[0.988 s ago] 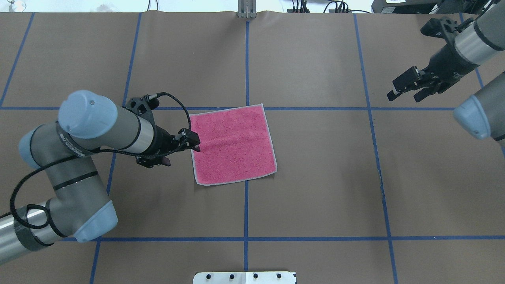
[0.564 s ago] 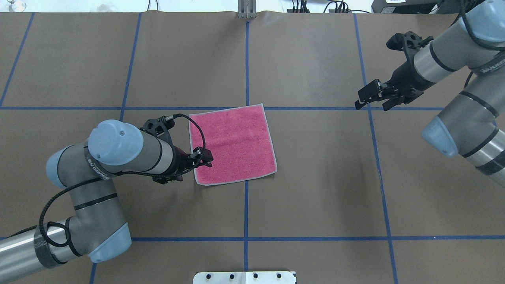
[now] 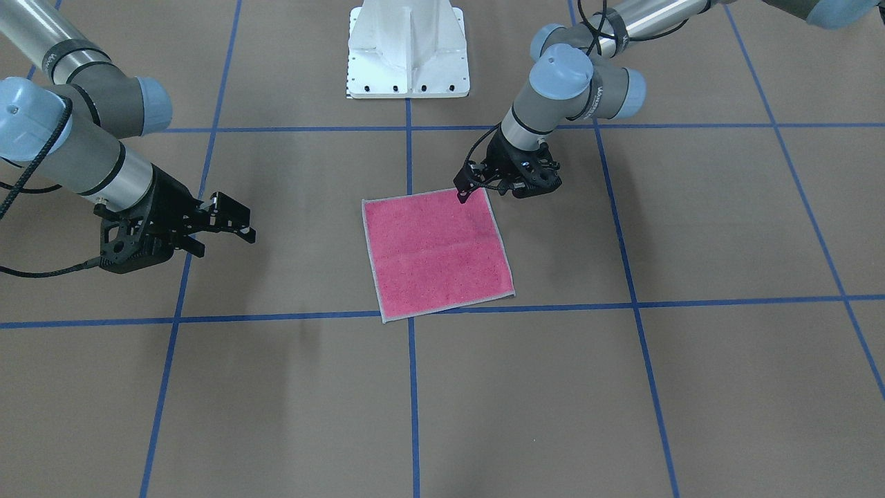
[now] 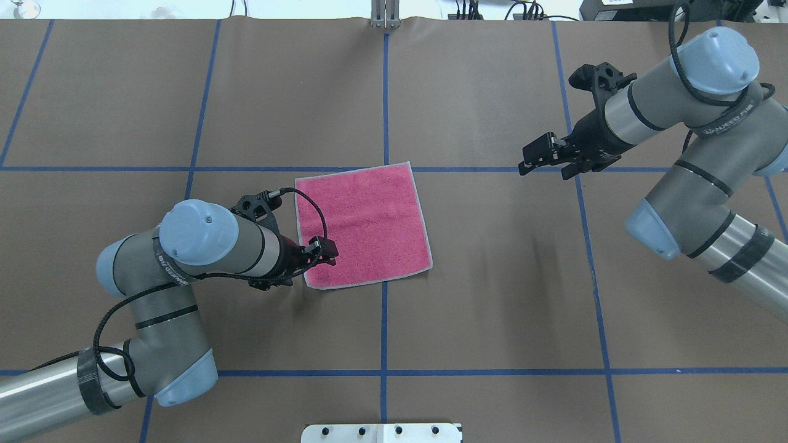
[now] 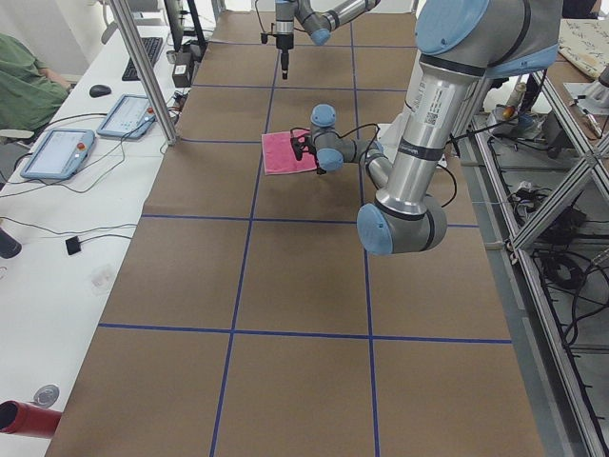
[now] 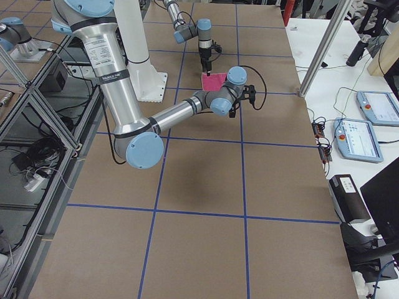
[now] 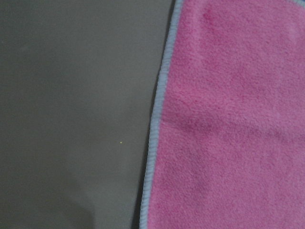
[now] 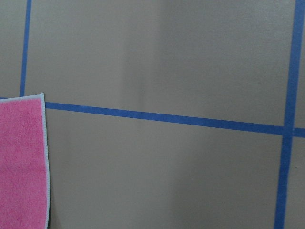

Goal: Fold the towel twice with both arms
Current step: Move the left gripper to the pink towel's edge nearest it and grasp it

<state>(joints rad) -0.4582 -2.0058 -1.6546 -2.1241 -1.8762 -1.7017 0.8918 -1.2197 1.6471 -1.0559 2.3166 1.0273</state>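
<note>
Hovering low w/ left gripper (image 4: 325, 253) over robot-side left corner of towel (image 4: 363, 224); jaw gap wide, nothing lifted. Lying flat, pink up, mid table (image 4: 492, 295). Holding right gripper (image 4: 533, 157) spread wide, empty, well apart, off towel's far-right corner. Nearer by far: left; right likely needs closing in first.

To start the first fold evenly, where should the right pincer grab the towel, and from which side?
Probably the robot-side right corner of the towel, approached from the right, down onto the edging. It lies flat, and the left pincer is at the matching left corner.
</note>
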